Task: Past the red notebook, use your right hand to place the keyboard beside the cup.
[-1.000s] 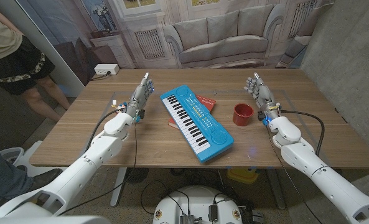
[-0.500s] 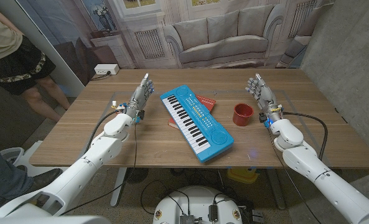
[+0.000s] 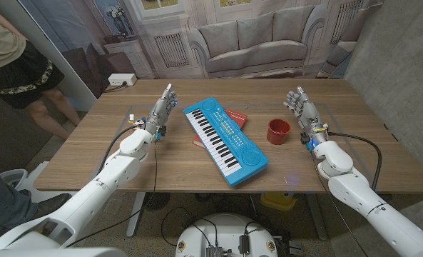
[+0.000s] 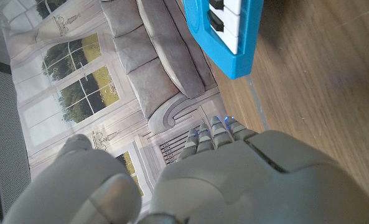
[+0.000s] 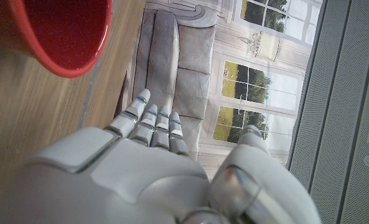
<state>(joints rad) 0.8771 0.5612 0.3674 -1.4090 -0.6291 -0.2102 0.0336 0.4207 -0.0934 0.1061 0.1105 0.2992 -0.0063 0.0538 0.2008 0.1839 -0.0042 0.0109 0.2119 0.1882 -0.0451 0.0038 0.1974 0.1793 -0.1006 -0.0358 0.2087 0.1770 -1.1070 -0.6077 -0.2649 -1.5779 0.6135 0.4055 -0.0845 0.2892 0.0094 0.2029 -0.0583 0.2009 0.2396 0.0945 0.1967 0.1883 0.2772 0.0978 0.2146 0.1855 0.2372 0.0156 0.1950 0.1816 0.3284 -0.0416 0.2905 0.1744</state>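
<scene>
Red notebook: lying mostly hidden under the blue keyboard, only a corner past the keyboard's far-right side and a small sliver at its left edge showing, its full outline and cover not readable. Keyboard in the left wrist view and red cup in the right wrist view: each being cut off by the picture's edge, with only one end of the keyboard and part of the cup's rim and wall showing. Person at the head view's upper left: being cropped by the frame, only torso and legs visible.
</scene>
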